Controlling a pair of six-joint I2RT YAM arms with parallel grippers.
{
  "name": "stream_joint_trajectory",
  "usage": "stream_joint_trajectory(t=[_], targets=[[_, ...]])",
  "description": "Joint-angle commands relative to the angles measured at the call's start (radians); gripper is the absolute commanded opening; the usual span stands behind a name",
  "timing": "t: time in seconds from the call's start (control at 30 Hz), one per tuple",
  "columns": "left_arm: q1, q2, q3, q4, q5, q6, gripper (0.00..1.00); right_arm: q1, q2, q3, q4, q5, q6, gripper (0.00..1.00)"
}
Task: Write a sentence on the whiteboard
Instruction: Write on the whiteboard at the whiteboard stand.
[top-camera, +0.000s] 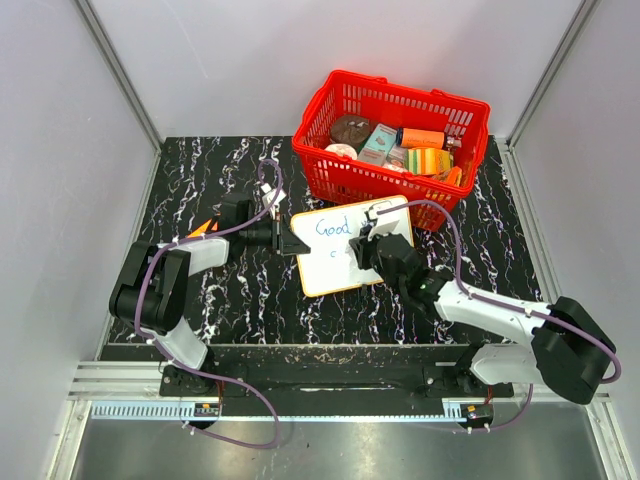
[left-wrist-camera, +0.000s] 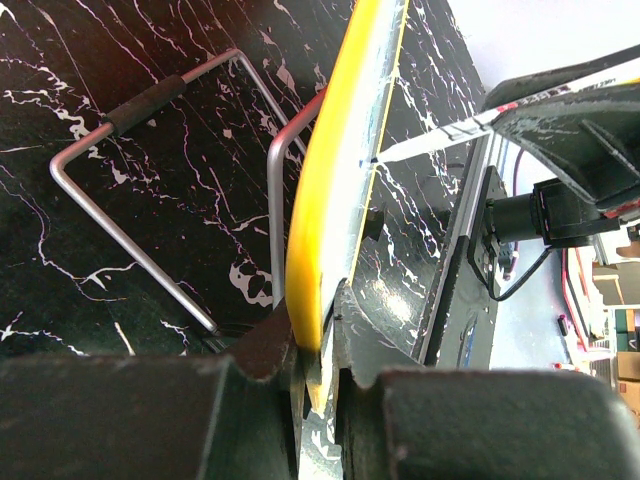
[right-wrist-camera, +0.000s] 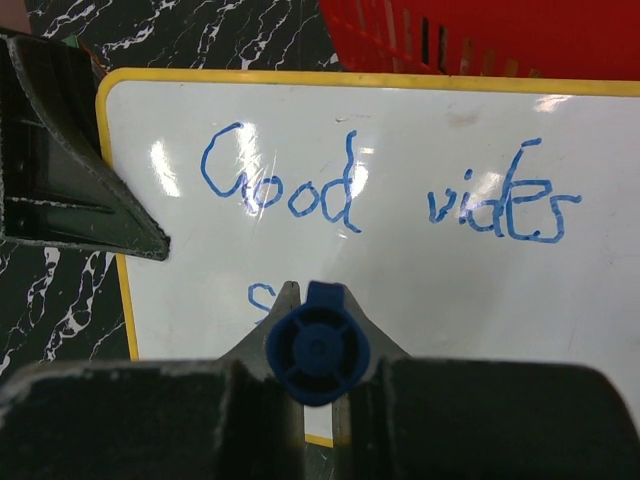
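Table (top-camera: 230, 300): black marble-pattern top. Red basket (top-camera: 360, 182) set at far right. The whiteboard (top-camera: 325, 270) is placed just in front of basket, approx. centre; poss. resting on surface, contact not confirmed. Small orange obj. (top-camera: 203, 228) noted at left.

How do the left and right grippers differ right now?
The left gripper pinches the whiteboard by its yellow rim; the right gripper holds a blue marker. The left gripper sits at the board's left edge; the right gripper is above its white face. Both are shut on something.

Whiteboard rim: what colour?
Yellow. The whiteboard rim shows best in the left wrist view, seen edge-on; the right wrist view shows it as a thin yellow border.
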Motion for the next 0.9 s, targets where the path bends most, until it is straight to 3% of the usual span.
stream_joint_trajectory(t=[0.0, 0.87], targets=[[-0.019, 0.038, -0.010, -0.051, -0.153, 0.120, 0.00, -0.022, 0.009, 0.052, 0.036, 0.050, -0.015, 0.00], [-0.019, 0.041, -0.009, -0.051, -0.156, 0.120, 0.00, -0.026, -0.022, -0.009, -0.018, -0.022, 0.005, 0.00]])
